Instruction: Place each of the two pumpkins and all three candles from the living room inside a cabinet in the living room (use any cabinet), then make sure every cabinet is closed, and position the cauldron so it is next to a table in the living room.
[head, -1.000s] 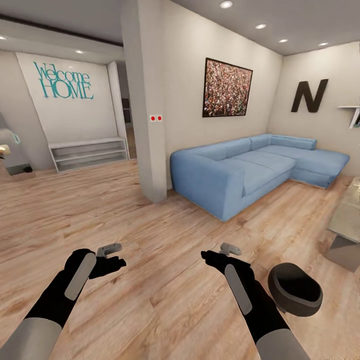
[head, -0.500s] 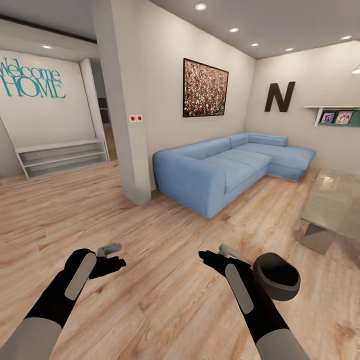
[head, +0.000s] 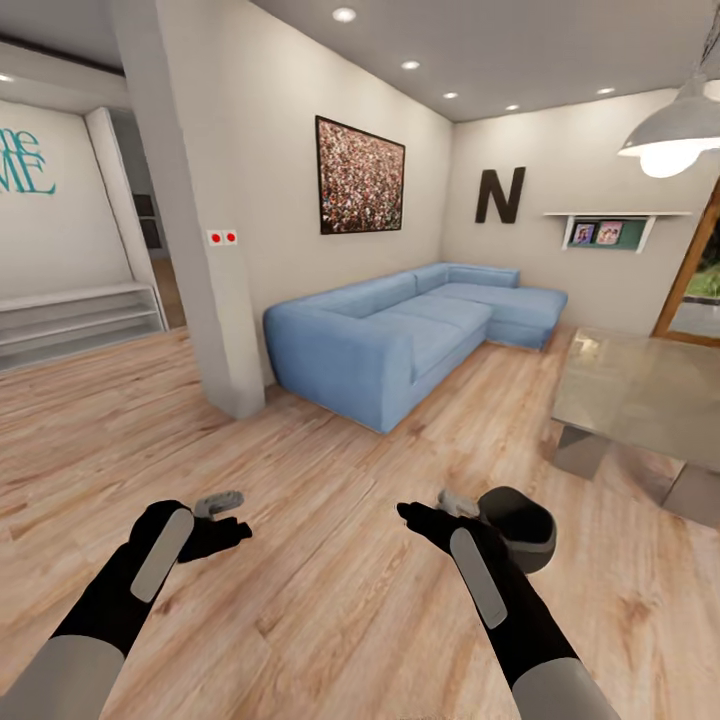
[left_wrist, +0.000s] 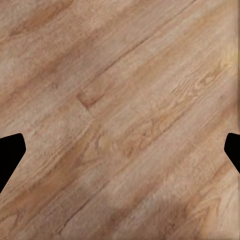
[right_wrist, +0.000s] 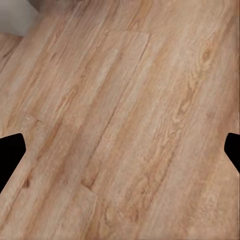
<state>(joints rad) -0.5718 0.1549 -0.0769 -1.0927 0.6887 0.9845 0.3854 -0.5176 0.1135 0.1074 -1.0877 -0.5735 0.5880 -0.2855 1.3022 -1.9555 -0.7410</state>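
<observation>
The black cauldron (head: 520, 525) sits on the wooden floor just right of my right gripper (head: 437, 508) and partly behind it. The grey glass-topped table (head: 640, 392) stands farther back on the right, apart from the cauldron. My left gripper (head: 224, 514) hovers over bare floor at the lower left. Both grippers are open and hold nothing; in each wrist view the black fingertips (left_wrist: 10, 152) (right_wrist: 10, 152) sit far apart over floorboards. The pumpkins, candles and cabinet are out of view.
A blue corner sofa (head: 400, 335) fills the middle distance against the far wall. A white pillar (head: 195, 250) stands left of it, with low white shelves (head: 70, 320) beyond. A pendant lamp (head: 672, 128) hangs above the table. Wooden floor (head: 320, 610) lies ahead.
The camera has swung to the right, so the sofa, pillar and cauldron have slid left in the picture and more of the table shows. Both arms keep their pose.
</observation>
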